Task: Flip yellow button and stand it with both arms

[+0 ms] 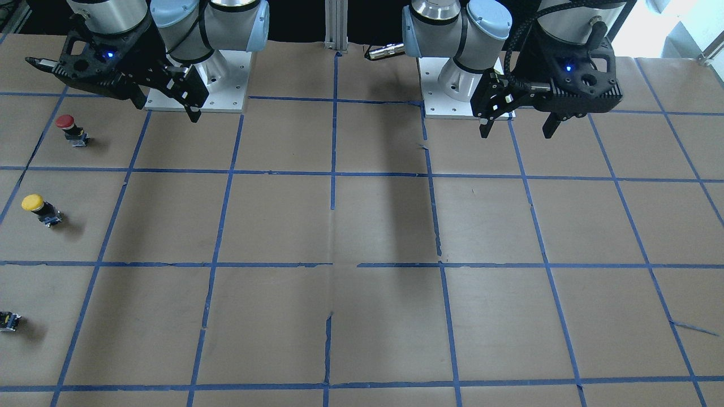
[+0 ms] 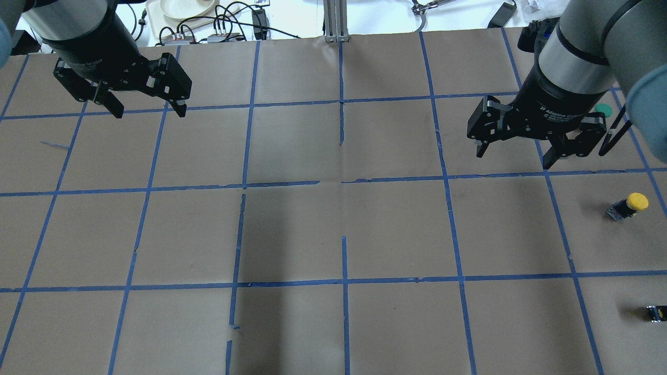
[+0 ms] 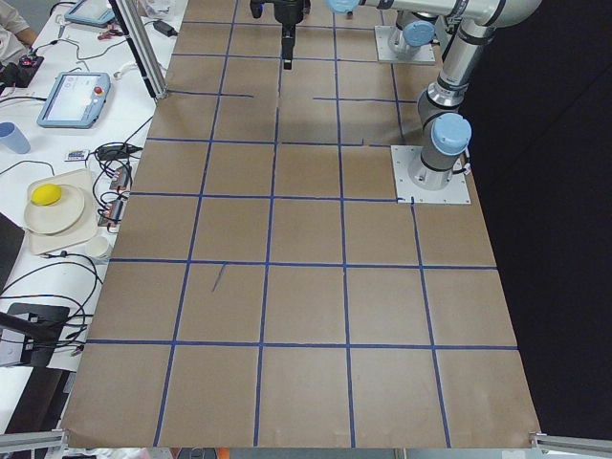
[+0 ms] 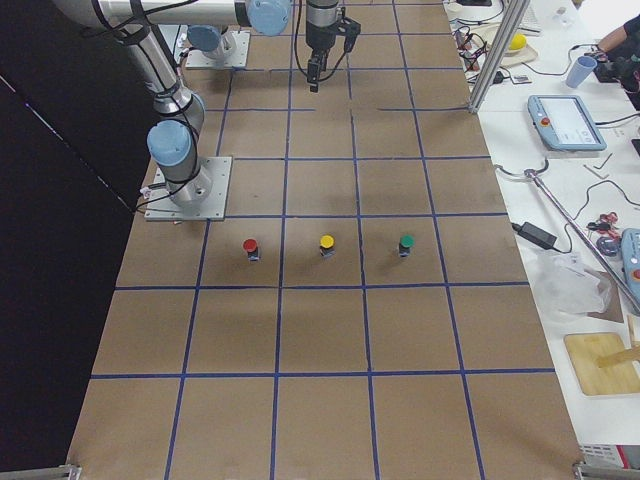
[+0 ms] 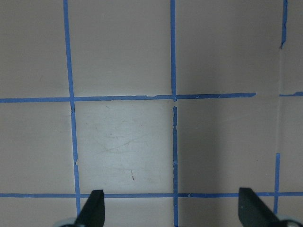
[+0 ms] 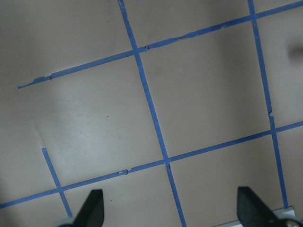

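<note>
The yellow button [image 1: 35,204] stands cap up on its black-and-grey body near the table's right end. It also shows in the overhead view [image 2: 631,203] and the exterior right view [image 4: 326,245]. My right gripper [image 2: 513,156] is open and empty, held above the table about one grid square from the button. In the front view it [image 1: 167,108] hangs by its base. My left gripper [image 2: 148,111] is open and empty over the table's far left part, also in the front view [image 1: 517,127]. Both wrist views show only paper and spread fingertips [image 5: 94,210] [image 6: 94,210].
A red-capped button [image 1: 65,122] stands nearer the robot, and a green-capped one [image 4: 406,243] stands farther out, in line with the yellow one. A dark button body [image 1: 8,321] sits at the frame edge. Brown paper with blue tape grid [image 2: 344,281] covers the table.
</note>
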